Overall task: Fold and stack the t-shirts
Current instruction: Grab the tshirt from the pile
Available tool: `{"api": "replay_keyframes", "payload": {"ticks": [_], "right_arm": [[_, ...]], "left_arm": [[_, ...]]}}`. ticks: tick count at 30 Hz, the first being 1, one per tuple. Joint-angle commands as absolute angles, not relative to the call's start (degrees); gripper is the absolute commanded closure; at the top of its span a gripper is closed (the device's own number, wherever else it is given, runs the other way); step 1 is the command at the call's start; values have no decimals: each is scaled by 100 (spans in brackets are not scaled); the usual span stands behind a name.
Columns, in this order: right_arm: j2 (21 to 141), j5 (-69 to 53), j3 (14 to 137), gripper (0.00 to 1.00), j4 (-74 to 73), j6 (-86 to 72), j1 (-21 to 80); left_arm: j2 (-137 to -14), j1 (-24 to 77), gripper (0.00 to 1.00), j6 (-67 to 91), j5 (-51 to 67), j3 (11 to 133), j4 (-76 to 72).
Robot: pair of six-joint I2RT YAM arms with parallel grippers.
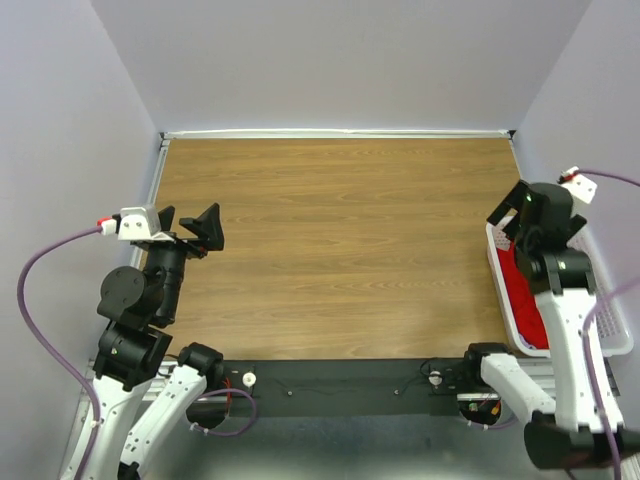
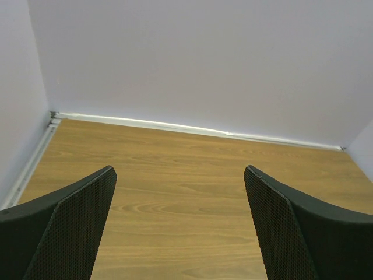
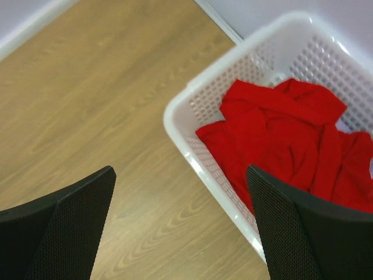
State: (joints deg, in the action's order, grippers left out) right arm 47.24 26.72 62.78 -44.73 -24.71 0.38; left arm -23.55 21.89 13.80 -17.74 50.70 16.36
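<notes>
At 3 o'clock, by the edge of the brown wood-grain table (image 1: 340,230), the bright red soft cloth t-shirt (image 3: 280,140) lies crumpled inside the white plastic lattice basket (image 3: 217,74). Right gripper (image 3: 180,170): jaws apart, holding nothing, poised over the basket's rim. Left gripper (image 2: 179,172): jaws apart, holding nothing, at 9 o'clock above the table. Finding: no shirt laid out, folded or stacked; the task appears to stand at its start, every fold outstanding
</notes>
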Motion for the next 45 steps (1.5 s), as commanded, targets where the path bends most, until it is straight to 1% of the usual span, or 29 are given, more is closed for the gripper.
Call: {"api": "replay_keyframes", "payload": {"ticks": [1,2,5,6,10,12,14,16,17,21,24,25,28,30,31,33,34,36,37,41,42,44,45], "right_arm": [[5588,3663,6302,0,-4447,-3171,26],[6051,3839,6293,0,-4421,-3190,26],[6722,4341,6232,0,-4237,-3331,-132],[7106,4377,6188,0,-4175,-3375,-262],[7759,4053,6118,0,-3868,-3603,-860],[7910,3685,6047,1,-3745,-3612,-1290],[8015,3385,5898,5,-3508,-3560,-1746],[8068,3025,5766,9,-3297,-3525,-1976],[8077,2919,5740,9,-3244,-3516,-2091],[8314,2602,5564,11,-3085,-3559,-2337],[8455,2312,5353,17,-2901,-3560,-2584],[8472,2294,5309,22,-2822,-3542,-2601],[8438,2198,5195,26,-2786,-3481,-2619],[8315,2127,5159,33,-2786,-3445,-2619],[8254,2101,5116,42,-2804,-3402,-2619],[8104,2135,5063,52,-2847,-3366,-2619],[7947,2144,5063,61,-2961,-3358,-2619],[7814,2171,5106,69,-3119,-3349,-2619],[7631,2171,5211,77,-3294,-3323,-2619],[7095,2215,5579,90,-3673,-3191,-2619],[6988,2119,5677,91,-3770,-3147,-2610],[6717,1882,5913,98,-3858,-3007,-2610],[6654,1707,5967,100,-3911,-2997,-2610]], "left_arm": [[-2505,2206,1,1643,-1266,5063,1529],[-2531,2206,1,1670,-1205,5063,1529],[-2575,2206,1,1740,-1029,5019,1521],[-2584,2206,1,1766,-959,5010,1521],[-2619,2206,1,1845,-738,4992,1538],[-2602,2215,1,1854,-668,4983,1564],[-2593,2206,1,1837,-642,4983,1626],[-2593,2215,1,1802,-676,4992,1713],[-2593,2206,1,1802,-694,4992,1731],[-2593,2206,2,1819,-721,4966,1767],[-2619,2206,2,1863,-677,4992,1784],[-2619,2206,2,1889,-668,4992,1793],[-2628,2206,2,1942,-651,4983,1828],[-2619,2215,2,1995,-642,4966,1846],[-2628,2215,2,2021,-615,4966,1872],[-2602,2215,2,2056,-580,4931,1881],[-2584,2215,2,2083,-545,4931,1890],[-2575,2215,2,2092,-545,4922,1881],[-2575,2215,2,2109,-536,4922,1872],[-2619,2206,2,2101,-510,4931,1837],[-2637,2206,2,2092,-501,4939,1828],[-2689,2206,2,2118,-475,4957,1828],[-2707,2206,2,2136,-466,4948,1811]]}}
